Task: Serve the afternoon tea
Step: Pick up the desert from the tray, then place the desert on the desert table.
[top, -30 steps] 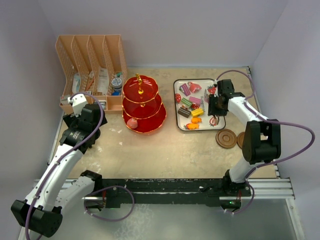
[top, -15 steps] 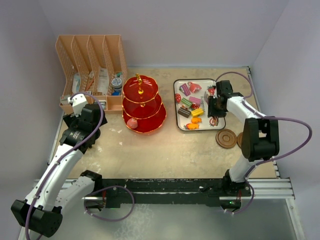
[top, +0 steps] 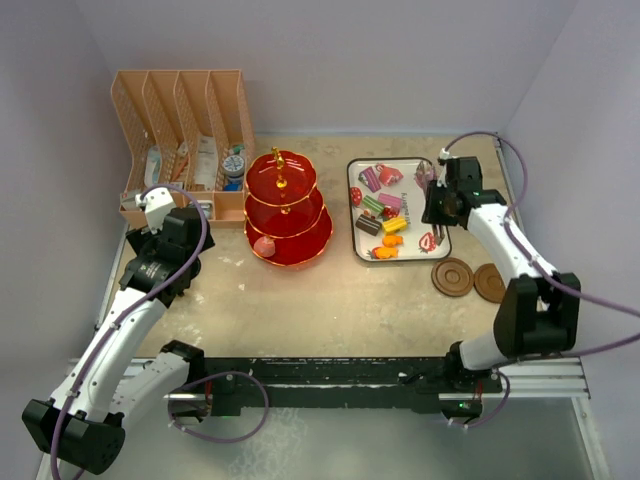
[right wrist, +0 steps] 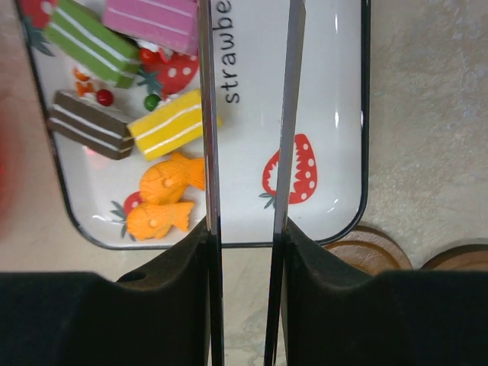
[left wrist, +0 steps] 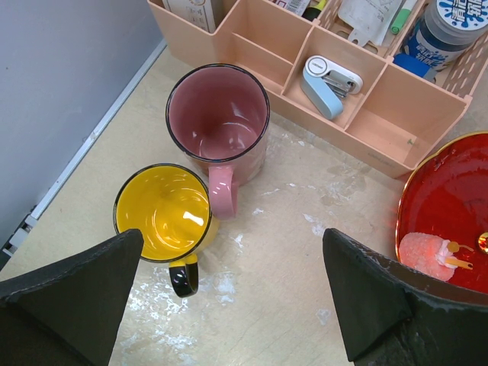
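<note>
The red three-tier stand with gold rims stands mid-table, with one pink sweet on its bottom tier; its edge shows in the left wrist view. Several toy cakes lie on the strawberry-print tray. My left gripper is open and empty above the pink mug and the yellow mug, which stand upright side by side. My right gripper is shut on the metal tongs. Their arms reach over the tray beside the yellow cake and the orange fish sweets.
A peach desk organizer with stationery stands at the back left, just behind the mugs. Two wooden coasters lie in front of the tray's right corner. Walls close in the table on the left, back and right.
My right arm has swung its elbow outward and toward the front, and its gripper with the tongs has risen a little over the tray. The second coaster now shows. The left arm has not moved.
</note>
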`<state>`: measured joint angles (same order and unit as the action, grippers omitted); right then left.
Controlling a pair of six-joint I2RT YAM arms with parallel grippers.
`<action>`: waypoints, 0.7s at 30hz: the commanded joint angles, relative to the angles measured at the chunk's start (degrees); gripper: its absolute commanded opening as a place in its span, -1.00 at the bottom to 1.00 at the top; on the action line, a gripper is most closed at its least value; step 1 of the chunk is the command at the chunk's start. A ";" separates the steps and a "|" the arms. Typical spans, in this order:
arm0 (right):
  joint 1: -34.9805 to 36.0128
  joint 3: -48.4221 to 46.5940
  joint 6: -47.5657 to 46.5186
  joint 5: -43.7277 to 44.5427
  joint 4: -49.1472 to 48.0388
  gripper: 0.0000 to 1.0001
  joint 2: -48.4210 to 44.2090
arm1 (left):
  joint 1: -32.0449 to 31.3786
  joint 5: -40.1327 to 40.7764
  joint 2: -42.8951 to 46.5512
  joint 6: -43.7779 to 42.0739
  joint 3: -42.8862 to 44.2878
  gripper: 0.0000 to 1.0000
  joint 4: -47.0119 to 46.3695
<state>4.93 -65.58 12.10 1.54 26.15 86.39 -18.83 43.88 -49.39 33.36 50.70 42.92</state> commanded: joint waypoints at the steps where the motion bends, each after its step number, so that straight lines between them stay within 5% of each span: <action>1: 0.55 1.32 2.04 -5.41 -0.75 -0.45 -6.88 | -0.11 0.37 0.14 -0.68 0.42 0.98 -1.69; 21: 20.52 11.19 10.56 -9.79 0.28 -0.43 -20.34 | -0.14 0.92 0.17 -0.30 0.30 0.98 -1.52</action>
<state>24.56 -55.96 20.08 -7.07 27.73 68.84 -18.83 43.88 -49.39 33.36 50.70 42.89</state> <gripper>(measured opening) 0.354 0.993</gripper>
